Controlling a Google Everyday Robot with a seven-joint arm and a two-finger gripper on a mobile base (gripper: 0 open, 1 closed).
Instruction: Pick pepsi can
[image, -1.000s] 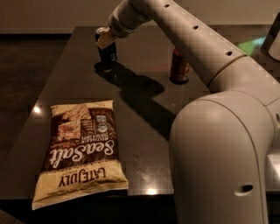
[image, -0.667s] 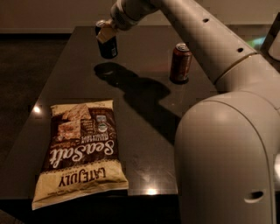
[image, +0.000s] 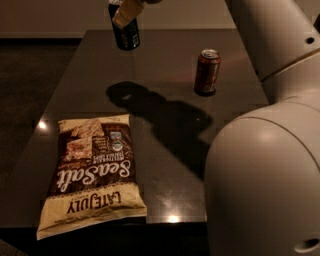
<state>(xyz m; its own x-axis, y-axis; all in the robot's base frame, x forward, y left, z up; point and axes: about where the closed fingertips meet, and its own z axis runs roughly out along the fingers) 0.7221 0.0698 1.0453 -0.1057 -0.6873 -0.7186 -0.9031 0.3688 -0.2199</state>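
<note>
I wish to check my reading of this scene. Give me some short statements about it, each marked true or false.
1. The gripper holds the pepsi can at the top of the view. True.
2. The reddish-brown can lies on its side. False: it stands upright on the table.
3. The chip bag lies flat on the table. True.
4. The chip bag touches the reddish-brown can. False: they are well apart.

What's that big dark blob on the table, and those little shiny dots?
Camera view: the blob is the shadow of the arm and the gripper, which grips the pepsi can at the picture's top, falling on the table; the dots are light glare on its glossy surface, one left of the chip bag, one by the front edge.
</note>
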